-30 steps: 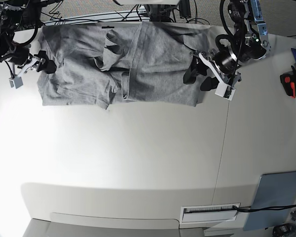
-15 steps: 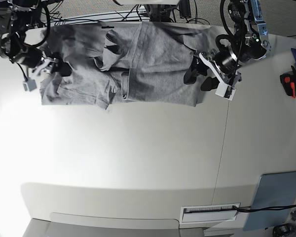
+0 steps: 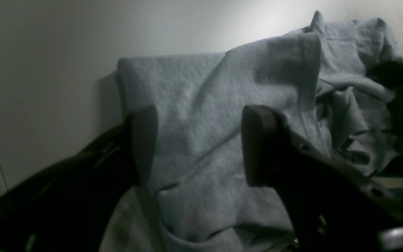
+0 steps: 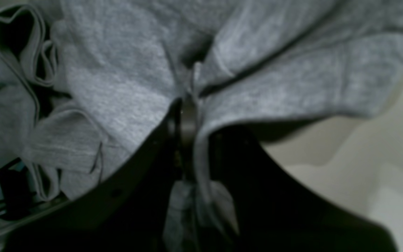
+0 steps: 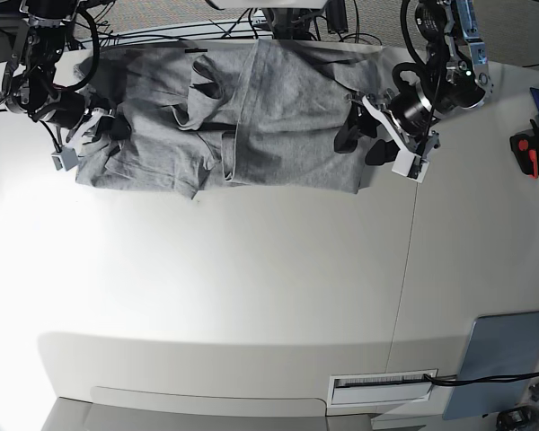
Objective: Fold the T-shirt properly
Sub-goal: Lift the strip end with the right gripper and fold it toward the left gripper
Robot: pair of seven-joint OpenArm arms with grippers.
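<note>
Right gripper (image 4: 187, 115) pinches a fold of the T-shirt (image 5: 251, 117) at its edge, seemingly lifted a little. Left gripper (image 3: 198, 147) hovers partly open over the opposite end. Shirt lies crumpled on the white table (image 5: 251, 287).

The T-shirt (image 5: 251, 117) is heather grey all over, plain, a paler mottled grey where light catches its folds. The table (image 5: 251, 287) is off-white with a thin dark seam, and both tools, left (image 3: 198, 140) and right (image 4: 187, 115), have black fingers on white-and-black arms.
</note>
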